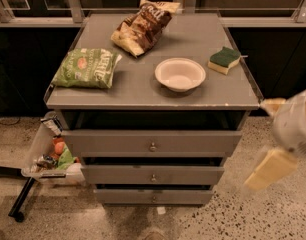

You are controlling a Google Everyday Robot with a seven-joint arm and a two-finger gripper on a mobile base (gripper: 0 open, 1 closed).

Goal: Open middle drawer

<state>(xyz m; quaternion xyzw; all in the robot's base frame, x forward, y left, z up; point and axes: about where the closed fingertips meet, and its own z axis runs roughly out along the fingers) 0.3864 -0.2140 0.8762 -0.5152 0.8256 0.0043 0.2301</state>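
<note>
The grey cabinet has three drawers stacked at its front. The middle drawer (153, 174) is the mid-sized one, with a small round knob (153, 177) at its centre. Its front stands slightly forward of the frame, with a dark gap above it. The taller top drawer (152, 143) is above it and the shortest bottom drawer (153, 196) is below. My gripper (272, 159) is blurred at the right edge, white with cream parts. It is beside the cabinet's right side at drawer height, apart from the drawers.
On the cabinet top (143, 89) lie a green chip bag (87, 68), a brown chip bag (143, 26), a white bowl (180, 74) and a green-and-yellow sponge (224, 59). A clear bin (45, 156) with items hangs at the cabinet's left. Speckled floor lies below.
</note>
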